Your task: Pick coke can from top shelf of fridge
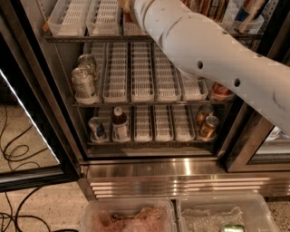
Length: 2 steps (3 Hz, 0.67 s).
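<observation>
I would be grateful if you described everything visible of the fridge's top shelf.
The top shelf is a dark metal rail carrying white slotted plastic lanes. Only its front shows, level, at the picture's top. The white arm crosses its middle; the gripper lies out of view above.

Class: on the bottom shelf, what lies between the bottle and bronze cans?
Three bare white lanes separate the bottle and bronze cans, per the camera view. The gripper is up at the top shelf.
</observation>
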Available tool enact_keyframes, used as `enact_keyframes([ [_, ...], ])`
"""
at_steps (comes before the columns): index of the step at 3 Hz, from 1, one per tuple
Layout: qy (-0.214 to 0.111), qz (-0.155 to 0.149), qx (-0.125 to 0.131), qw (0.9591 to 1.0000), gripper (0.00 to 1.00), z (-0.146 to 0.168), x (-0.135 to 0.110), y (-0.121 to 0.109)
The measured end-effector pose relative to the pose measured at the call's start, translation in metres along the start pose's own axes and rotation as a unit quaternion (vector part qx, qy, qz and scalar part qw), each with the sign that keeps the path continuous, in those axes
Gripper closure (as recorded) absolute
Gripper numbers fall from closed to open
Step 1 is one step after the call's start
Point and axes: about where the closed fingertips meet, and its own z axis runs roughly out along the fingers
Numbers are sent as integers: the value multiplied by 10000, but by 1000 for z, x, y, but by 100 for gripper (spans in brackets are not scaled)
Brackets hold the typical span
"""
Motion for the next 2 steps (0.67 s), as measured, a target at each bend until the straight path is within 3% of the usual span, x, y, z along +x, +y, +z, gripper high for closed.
enact_keyframes([
  [1, -441, 108, 73, 9989, 100, -2, -18, 5],
  [2, -281, -132, -17, 9995, 100, -24, -26, 3],
])
